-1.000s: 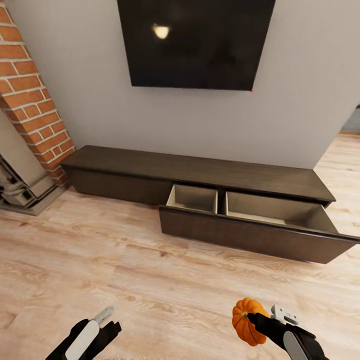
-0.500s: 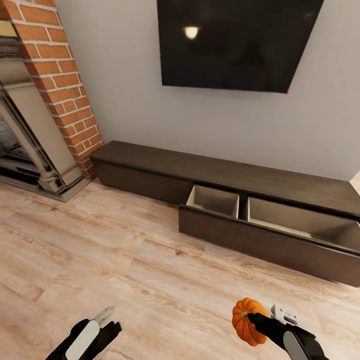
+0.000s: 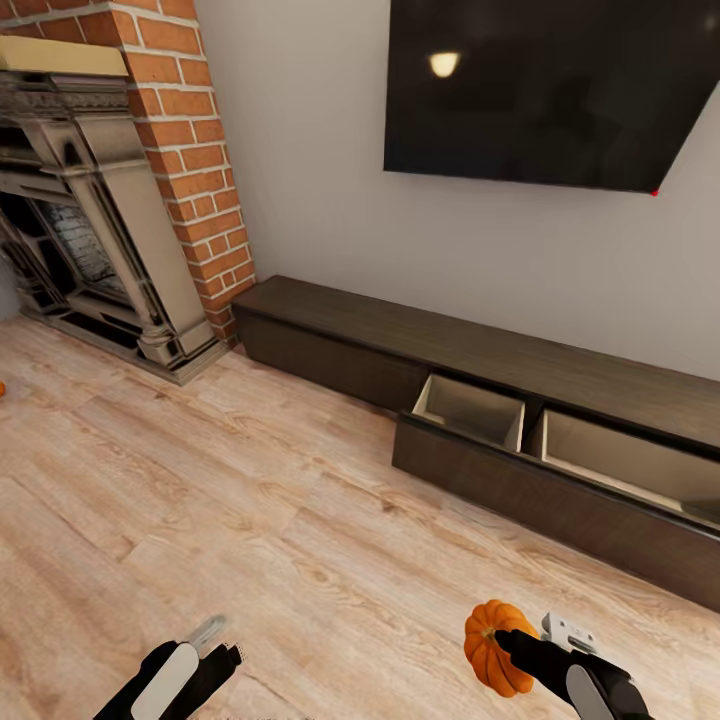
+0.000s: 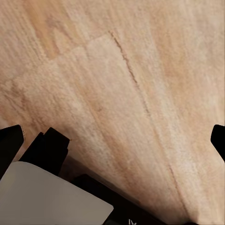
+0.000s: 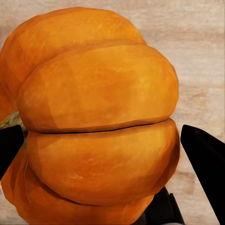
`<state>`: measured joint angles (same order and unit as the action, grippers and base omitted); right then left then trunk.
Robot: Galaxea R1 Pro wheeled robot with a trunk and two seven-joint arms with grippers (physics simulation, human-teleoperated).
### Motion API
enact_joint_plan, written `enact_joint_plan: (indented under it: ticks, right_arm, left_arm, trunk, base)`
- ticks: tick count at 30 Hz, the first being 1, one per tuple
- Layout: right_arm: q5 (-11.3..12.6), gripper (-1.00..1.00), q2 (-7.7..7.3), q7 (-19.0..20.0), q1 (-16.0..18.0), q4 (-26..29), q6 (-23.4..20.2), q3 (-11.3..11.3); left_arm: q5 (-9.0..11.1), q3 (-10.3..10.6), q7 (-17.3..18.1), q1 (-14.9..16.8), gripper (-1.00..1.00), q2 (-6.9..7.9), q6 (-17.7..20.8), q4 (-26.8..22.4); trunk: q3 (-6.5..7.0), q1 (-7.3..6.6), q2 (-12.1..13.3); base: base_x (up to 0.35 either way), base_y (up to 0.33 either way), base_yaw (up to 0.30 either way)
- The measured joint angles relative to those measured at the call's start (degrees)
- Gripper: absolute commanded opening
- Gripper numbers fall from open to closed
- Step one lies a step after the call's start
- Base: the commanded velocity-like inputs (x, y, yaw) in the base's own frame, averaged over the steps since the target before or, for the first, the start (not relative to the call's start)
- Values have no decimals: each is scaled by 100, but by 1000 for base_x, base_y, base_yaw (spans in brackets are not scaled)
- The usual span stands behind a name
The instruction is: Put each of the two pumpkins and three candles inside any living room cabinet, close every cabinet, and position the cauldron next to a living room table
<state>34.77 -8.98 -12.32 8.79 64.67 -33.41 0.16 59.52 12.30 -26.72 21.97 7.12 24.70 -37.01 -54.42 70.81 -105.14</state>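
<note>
the right gripper [image 3: 503, 640] is clamped on a small ribbed orange pumpkin [image 3: 490, 648] (stem sideways) at near right, above the pale wooden floor [image 3: 250, 520]. the left gripper [image 3: 222, 648] has its fingers apart. the long low dark-brown cabinet [image 3: 480, 350] stands far right, drawer [image 3: 560, 480] pulled out.

Even, soft simulator light leaves faint shadows, a lamp glare spots the dark wall screen [image 3: 560, 90], and both wrist views look slightly blurred, perhaps upscaled.

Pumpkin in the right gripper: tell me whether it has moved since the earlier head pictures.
Cannot tell: the pumpkin sits unchanged against the right gripper; the cabinet shifted because the camera turned.
</note>
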Motion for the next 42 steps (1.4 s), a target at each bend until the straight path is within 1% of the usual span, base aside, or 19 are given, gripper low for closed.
enact_joint_plan:
  ticks: [39, 42]
  right_arm:
    - [-1, -100, 2, -9, 0, -93, 4, 10]
    - [0, -100, 7, -8, 0, -99, 15, 10]
  left_arm:
    - [-1, 0, -7, 0, 100, 0, -10, 0]
    - [0, 0, -4, 0, 100, -18, -10, 4]
  trunk:
    - [0, 0, 0]
    - [0, 0, 0]
  base:
    - [0, 0, 286]
    - [0, 0, 286]
